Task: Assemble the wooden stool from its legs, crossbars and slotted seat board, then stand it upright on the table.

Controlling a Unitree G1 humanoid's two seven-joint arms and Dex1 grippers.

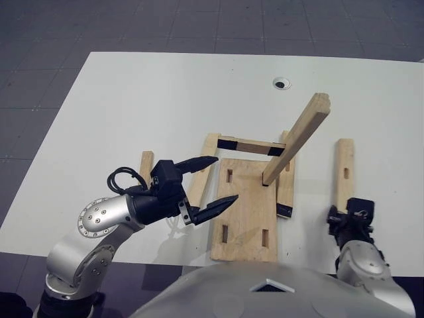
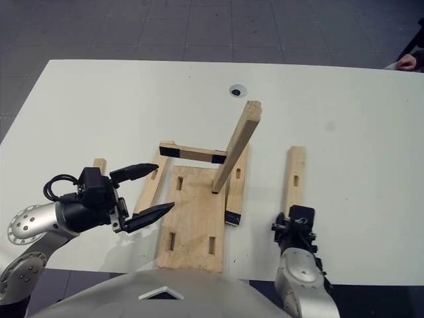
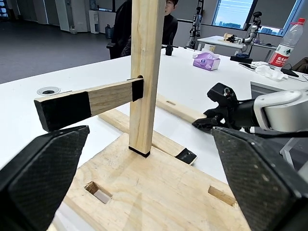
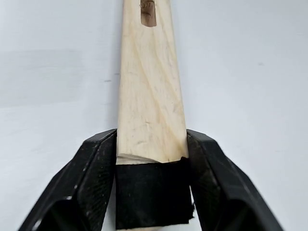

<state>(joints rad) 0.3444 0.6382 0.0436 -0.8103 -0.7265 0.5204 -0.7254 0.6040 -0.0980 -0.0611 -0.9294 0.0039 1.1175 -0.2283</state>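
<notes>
Stool parts lie on the white surface [image 1: 132, 112] in front of you, only partly joined. The seat board [image 1: 245, 212] lies flat with its slots facing up. One leg [image 1: 298, 136] stands in the far right slot, and it leans a little away from you and to the right. A crossbar [image 1: 248, 146] with black ends is plugged into the side of this leg and points to the left, above the far edge of the board.

A second leg [image 1: 202, 172] lies flat along the left edge of the board. A third leg [image 1: 286, 189] lies flat along the right edge, with its black end toward you. A short piece [image 1: 146, 165] lies further left.

Your left gripper [image 1: 225, 179] hangs over the left edge of the board with its fingers spread wide and nothing between them. Your right gripper [image 4: 151, 154] holds the black near end of a fourth leg [image 1: 343, 169]. This leg lies flat, apart from the others, to the right of the board.
</notes>
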